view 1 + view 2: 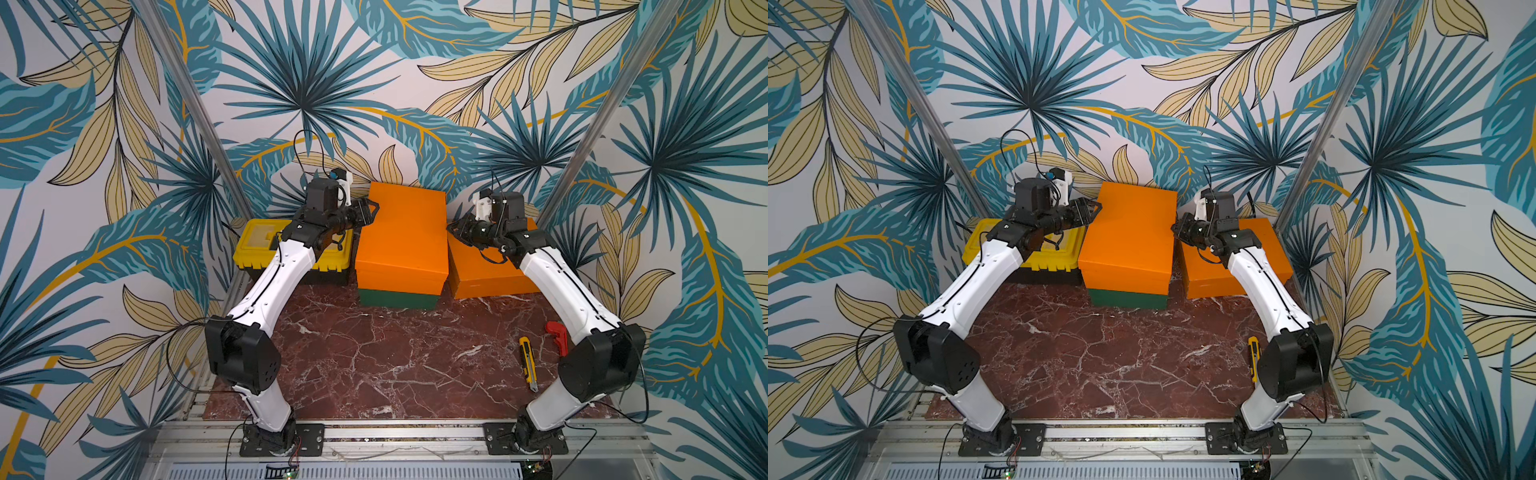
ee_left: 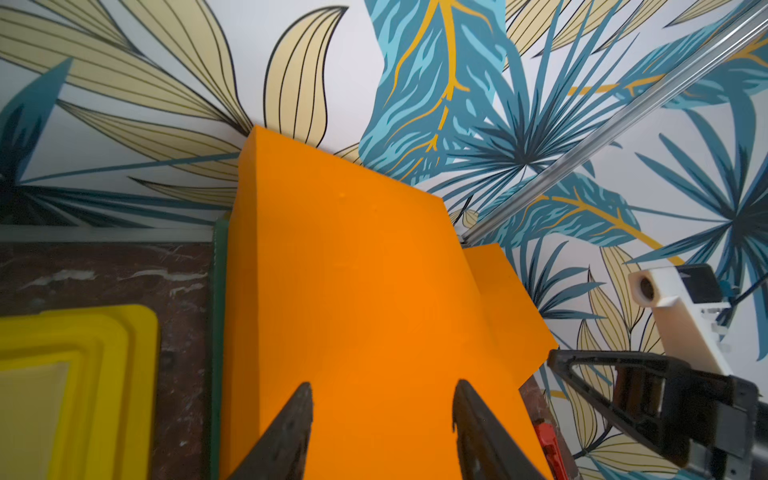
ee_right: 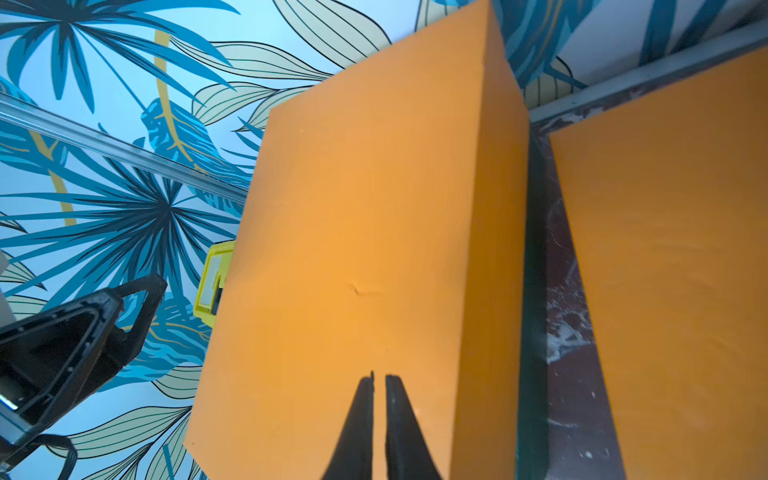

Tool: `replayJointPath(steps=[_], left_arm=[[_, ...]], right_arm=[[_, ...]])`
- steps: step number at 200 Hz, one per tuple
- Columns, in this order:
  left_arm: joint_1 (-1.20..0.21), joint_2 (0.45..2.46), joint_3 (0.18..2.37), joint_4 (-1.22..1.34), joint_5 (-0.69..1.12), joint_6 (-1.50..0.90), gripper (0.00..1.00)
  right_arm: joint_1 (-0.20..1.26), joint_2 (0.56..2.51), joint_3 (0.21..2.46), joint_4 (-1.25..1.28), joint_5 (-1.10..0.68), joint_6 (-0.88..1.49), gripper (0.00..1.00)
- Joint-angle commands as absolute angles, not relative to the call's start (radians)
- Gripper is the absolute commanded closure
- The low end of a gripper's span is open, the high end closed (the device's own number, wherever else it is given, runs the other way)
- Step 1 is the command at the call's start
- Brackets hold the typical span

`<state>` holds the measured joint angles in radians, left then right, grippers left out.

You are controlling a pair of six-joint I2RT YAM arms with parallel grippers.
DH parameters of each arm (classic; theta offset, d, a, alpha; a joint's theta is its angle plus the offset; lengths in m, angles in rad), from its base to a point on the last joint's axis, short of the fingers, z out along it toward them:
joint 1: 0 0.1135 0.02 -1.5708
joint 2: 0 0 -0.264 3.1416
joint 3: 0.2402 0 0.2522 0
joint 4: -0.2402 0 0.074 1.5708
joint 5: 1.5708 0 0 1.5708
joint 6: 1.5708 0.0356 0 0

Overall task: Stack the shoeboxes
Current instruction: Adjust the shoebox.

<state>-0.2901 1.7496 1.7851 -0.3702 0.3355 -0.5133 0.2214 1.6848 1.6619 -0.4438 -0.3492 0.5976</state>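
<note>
In both top views an orange shoebox (image 1: 401, 237) (image 1: 1129, 232) lies on the dark green shoebox (image 1: 397, 299) at the back centre. A second orange shoebox (image 1: 486, 274) (image 3: 673, 249) rests on the table just to its right. My left gripper (image 1: 370, 208) (image 2: 382, 386) hovers at the left edge of the stacked orange shoebox (image 2: 353, 270), open, with nothing between its fingers. At the right edge of the same lid (image 3: 365, 208) my right gripper (image 1: 453, 228) (image 3: 379, 376) is shut and empty. Only a thin green edge (image 3: 534, 291) shows under it.
A yellow-and-black toolbox (image 1: 291, 249) (image 2: 83, 374) stands left of the stack, under my left forearm. A yellow utility knife (image 1: 528, 363) and a red tool (image 1: 557, 334) lie on the marble table (image 1: 374, 365) near my right arm. The patterned wall is right behind the boxes.
</note>
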Motion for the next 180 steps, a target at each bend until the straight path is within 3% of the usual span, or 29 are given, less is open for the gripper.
replayJointPath(steps=[1, 70, 90, 135, 180], left_arm=[[-0.279, 1.815, 1.876, -0.341, 0.383, -0.486, 0.50], [-0.247, 2.043, 1.980, -0.339, 0.529, -0.517, 0.55], [-0.239, 2.045, 1.933, -0.339, 0.513, -0.517, 0.61], [-0.235, 2.005, 1.791, -0.339, 0.448, -0.500, 0.62], [-0.236, 1.970, 1.783, -0.339, 0.487, -0.499, 0.64]], right_arm=[[0.235, 1.751, 1.723, -0.469, -0.348, 0.590, 0.89], [0.250, 1.918, 1.817, -0.509, -0.347, 0.586, 0.89], [0.250, 1.919, 1.799, -0.516, -0.321, 0.573, 0.89], [0.250, 1.917, 1.759, -0.517, -0.305, 0.565, 0.89], [0.250, 1.894, 1.743, -0.533, -0.309, 0.563, 0.89]])
